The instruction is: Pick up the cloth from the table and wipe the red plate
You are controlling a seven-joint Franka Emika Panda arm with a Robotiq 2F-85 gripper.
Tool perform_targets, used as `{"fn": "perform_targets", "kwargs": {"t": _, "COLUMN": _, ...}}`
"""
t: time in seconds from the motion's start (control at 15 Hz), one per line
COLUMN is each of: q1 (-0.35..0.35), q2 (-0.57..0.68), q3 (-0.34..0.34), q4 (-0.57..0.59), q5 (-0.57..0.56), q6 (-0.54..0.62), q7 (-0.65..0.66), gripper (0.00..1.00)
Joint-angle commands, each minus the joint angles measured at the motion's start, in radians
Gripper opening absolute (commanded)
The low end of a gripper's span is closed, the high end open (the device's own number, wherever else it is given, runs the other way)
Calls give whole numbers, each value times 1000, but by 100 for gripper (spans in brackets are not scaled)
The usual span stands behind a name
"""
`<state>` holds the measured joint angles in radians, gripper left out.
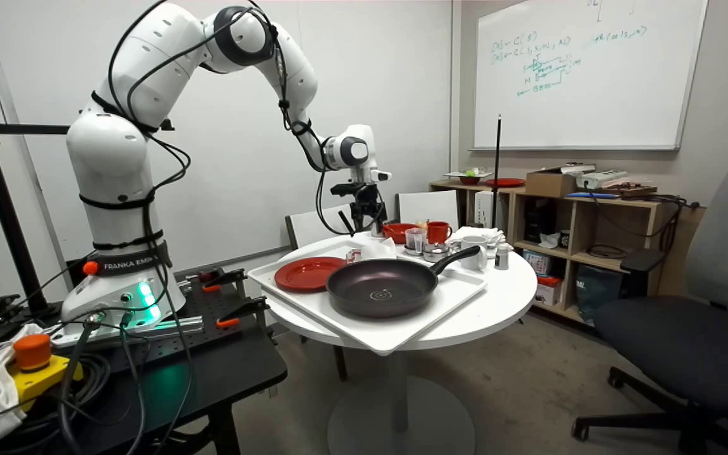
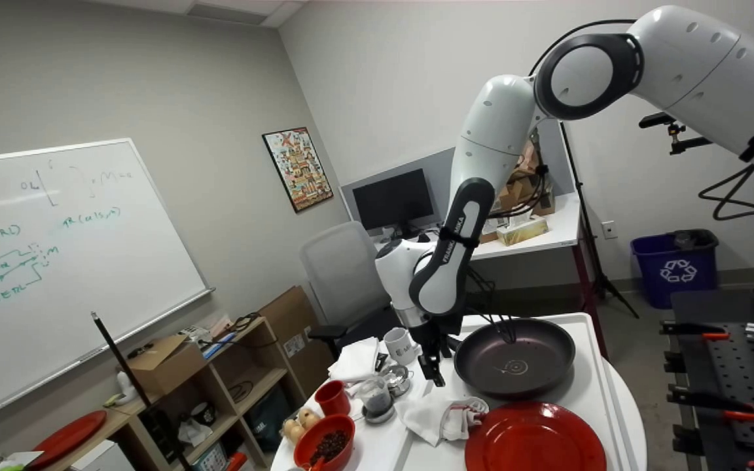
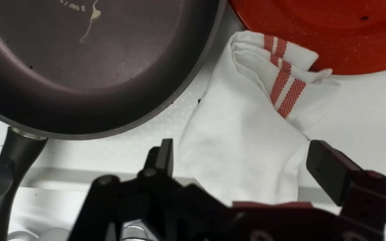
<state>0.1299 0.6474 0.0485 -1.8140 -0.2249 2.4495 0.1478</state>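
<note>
1. At the far left in an exterior view, the white jointed robot arm rises from a black workbench and arches toward the round, white-topped table on its central leg.
2. On the table sits a white rectangular tray. The flat, round, glossy red plate lies on the tray's left part; the wrist view shows a dark speck on it.
3. Next comes the black two-fingered gripper, fingers pointing down. They are spread wide, with the white fabric cloth with red stripes showing between them; neither fingertip touches it.
4. The cloth lies loosely folded on the tray. Its striped end overlaps the plate's edge, and its plain end runs across the tray's rim.
5. The dark round frying pan rests on the tray just beside the plate, its black handle reaching over the rim.
6. Beyond the pan stand a round red bowl, a red cup with a handle and a white mug.
7. Farther right, a wooden shelf unit stands below a whiteboard with green writing.
8. At the far right is a dark-seated office chair.
</note>
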Motion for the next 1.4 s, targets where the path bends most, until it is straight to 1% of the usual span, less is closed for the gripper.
{"fn": "perform_targets", "kwargs": {"t": 0.0, "q1": -9, "q2": 73, "q3": 12, "q4": 71, "q5": 40, "q6": -28, "q7": -105, "gripper": 100}}
{"fn": "perform_targets", "kwargs": {"t": 0.2, "q1": -17, "q2": 122, "q3": 23, "q4": 107, "q5": 62, "q6": -47, "q7": -156, "gripper": 100}}
{"fn": "perform_targets", "kwargs": {"t": 0.27, "q1": -11, "q2": 132, "q3": 18, "q4": 115, "q5": 62, "q6": -55, "q7": -157, "gripper": 100}}
{"fn": "perform_targets", "kwargs": {"t": 0.33, "q1": -9, "q2": 123, "q3": 13, "q4": 104, "q5": 61, "q6": -48, "q7": -159, "gripper": 100}}
{"fn": "perform_targets", "kwargs": {"t": 0.4, "q1": 4, "q2": 105, "q3": -1, "q4": 69, "q5": 51, "q6": -21, "q7": -130, "gripper": 100}}
{"fn": "perform_targets", "kwargs": {"t": 0.87, "q1": -3, "q2": 112, "q3": -1, "q4": 80, "q5": 53, "q6": -23, "q7": -144, "gripper": 100}}
{"fn": "perform_targets", "kwargs": {"t": 1.0, "q1": -25, "q2": 138, "q3": 14, "q4": 123, "q5": 67, "q6": -44, "q7": -185, "gripper": 100}}
{"fn": "perform_targets", "kwargs": {"t": 1.33, "q1": -46, "q2": 205, "q3": 42, "q4": 252, "q5": 85, "q6": -130, "q7": -280, "gripper": 100}}
